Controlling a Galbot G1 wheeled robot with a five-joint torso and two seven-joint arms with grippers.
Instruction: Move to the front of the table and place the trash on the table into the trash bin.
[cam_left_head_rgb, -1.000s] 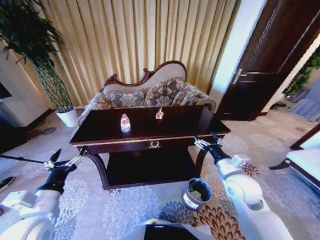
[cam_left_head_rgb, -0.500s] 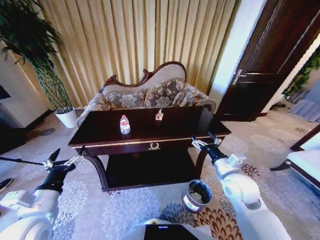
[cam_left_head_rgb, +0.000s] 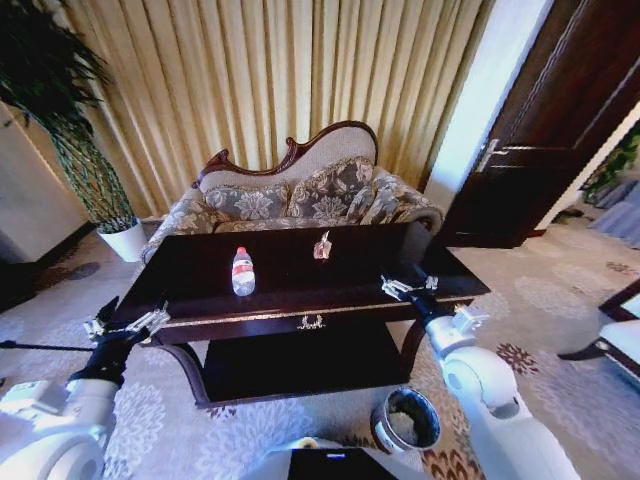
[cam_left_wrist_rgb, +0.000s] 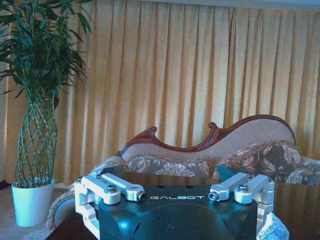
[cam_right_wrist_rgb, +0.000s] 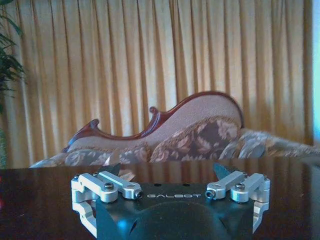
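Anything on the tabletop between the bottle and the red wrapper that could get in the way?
No. In the head view the stretch of table between the bottle and the reddish wrapper is bare dark wood. Both pincers are clear of it.

Your left pincer hangs spread wide off the counter's front-left corner, with open carpet beneath it. Your right pincer, also spread, sits above the counter's front edge near the front-right corner. Between them the dark top lies mostly bare: the bottle stands upright left of centre, and the wrapper stands toward the back edge, well apart from the bottle. A sofa closes off the back edge. On the floor by the front-right leg, the trash bin stands with its mouth open upward.
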